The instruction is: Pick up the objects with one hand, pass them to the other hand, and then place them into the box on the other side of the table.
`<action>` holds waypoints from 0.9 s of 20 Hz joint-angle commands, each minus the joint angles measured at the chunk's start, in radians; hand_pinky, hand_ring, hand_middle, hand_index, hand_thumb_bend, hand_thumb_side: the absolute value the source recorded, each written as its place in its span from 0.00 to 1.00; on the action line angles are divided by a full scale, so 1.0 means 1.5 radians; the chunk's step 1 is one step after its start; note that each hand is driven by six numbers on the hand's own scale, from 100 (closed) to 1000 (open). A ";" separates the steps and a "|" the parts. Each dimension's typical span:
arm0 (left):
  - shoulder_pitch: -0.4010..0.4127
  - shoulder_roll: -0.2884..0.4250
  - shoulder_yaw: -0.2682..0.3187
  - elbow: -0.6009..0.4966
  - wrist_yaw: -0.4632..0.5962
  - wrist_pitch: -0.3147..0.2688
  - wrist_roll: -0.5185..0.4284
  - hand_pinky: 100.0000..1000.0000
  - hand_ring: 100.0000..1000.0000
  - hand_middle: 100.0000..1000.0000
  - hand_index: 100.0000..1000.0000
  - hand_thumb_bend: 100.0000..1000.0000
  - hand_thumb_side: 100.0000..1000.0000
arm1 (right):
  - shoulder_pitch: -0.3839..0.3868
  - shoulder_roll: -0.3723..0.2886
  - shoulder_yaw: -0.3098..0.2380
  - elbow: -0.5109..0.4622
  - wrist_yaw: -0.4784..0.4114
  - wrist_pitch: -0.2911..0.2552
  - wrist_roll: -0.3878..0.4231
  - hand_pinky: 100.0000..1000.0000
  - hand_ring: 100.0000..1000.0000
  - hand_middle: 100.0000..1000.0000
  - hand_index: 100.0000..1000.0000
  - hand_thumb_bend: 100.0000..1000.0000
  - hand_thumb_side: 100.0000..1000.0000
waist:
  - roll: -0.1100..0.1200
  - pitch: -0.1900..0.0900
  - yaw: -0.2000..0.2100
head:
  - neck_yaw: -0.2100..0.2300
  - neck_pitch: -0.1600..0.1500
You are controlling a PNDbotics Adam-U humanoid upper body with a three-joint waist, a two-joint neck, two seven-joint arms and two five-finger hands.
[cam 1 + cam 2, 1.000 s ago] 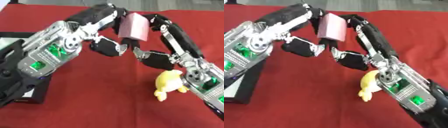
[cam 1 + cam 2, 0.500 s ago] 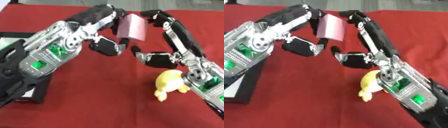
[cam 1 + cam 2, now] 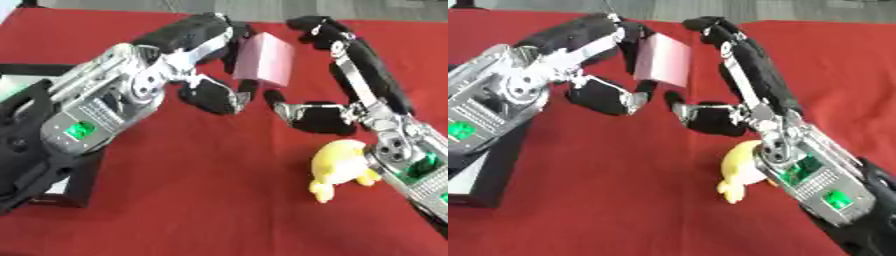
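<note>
The red tablecloth took up nearly everything, with plenty of bare room in the middle and toward the near edge, so moving wasn't cramped. Over at the robot's left edge sat the black box, partly hidden behind the left forearm; looked to me like that was where the block should end up, and the path back toward it was open.

The left hand had its fingers and thumb curled round the left edge of the pink block, holding it up off the cloth at the far middle. The right hand was spread, fingers straight and just beside the block's right edge, thumb underneath, not closed on anything that I could see.

The block looked flat-faced, boxy and light, probably stiff with smooth sides, so I'd guess it could slip; pinching across the two broad faces seemed the safest hold.

A yellow duck toy lay on the cloth right by the right wrist, close enough to get bumped.
</note>
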 commanded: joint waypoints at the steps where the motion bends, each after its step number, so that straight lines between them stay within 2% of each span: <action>1: -0.004 0.041 0.019 -0.019 -0.003 -0.003 0.002 0.95 0.63 0.39 0.29 0.00 0.17 | -0.004 -0.017 -0.008 -0.014 0.008 0.012 -0.006 0.84 0.83 0.87 0.88 0.32 0.00 | 0.011 -0.013 0.001 | -0.002 0.004; 3: 0.002 0.061 0.027 -0.026 -0.002 -0.002 0.005 0.95 0.63 0.39 0.29 0.00 0.17 | 0.000 -0.020 -0.008 -0.014 0.006 0.019 -0.011 0.83 0.83 0.87 0.88 0.31 0.00 | 0.012 -0.015 0.002 | -0.003 0.006; 4: 0.005 0.070 0.031 -0.029 -0.001 0.000 0.007 0.95 0.63 0.39 0.29 0.00 0.21 | 0.001 -0.020 -0.009 -0.014 -0.001 0.024 -0.017 0.82 0.83 0.87 0.87 0.13 0.00 | 0.013 -0.016 0.002 | -0.004 0.007; 5: 0.009 0.081 0.036 -0.032 0.001 0.001 0.010 0.95 0.63 0.39 0.29 0.00 0.17 | 0.002 -0.020 -0.011 -0.014 -0.013 0.030 -0.027 0.82 0.83 0.87 0.87 0.03 0.00 | 0.014 -0.017 0.003 | -0.005 0.009; 11: 0.035 0.138 0.067 -0.061 0.025 0.010 0.025 0.95 0.63 0.39 0.29 0.00 0.17 | 0.005 -0.028 -0.009 -0.014 -0.086 0.050 -0.082 0.82 0.84 0.88 0.86 0.00 0.00 | 0.016 -0.019 0.004 | -0.004 0.010; 18: 0.090 0.210 0.109 -0.074 0.037 0.015 0.052 0.94 0.63 0.40 0.29 0.00 0.17 | 0.007 -0.036 -0.009 -0.014 -0.095 0.046 -0.081 0.80 0.83 0.86 0.85 0.00 0.00 | 0.016 -0.017 0.005 | 0.003 0.010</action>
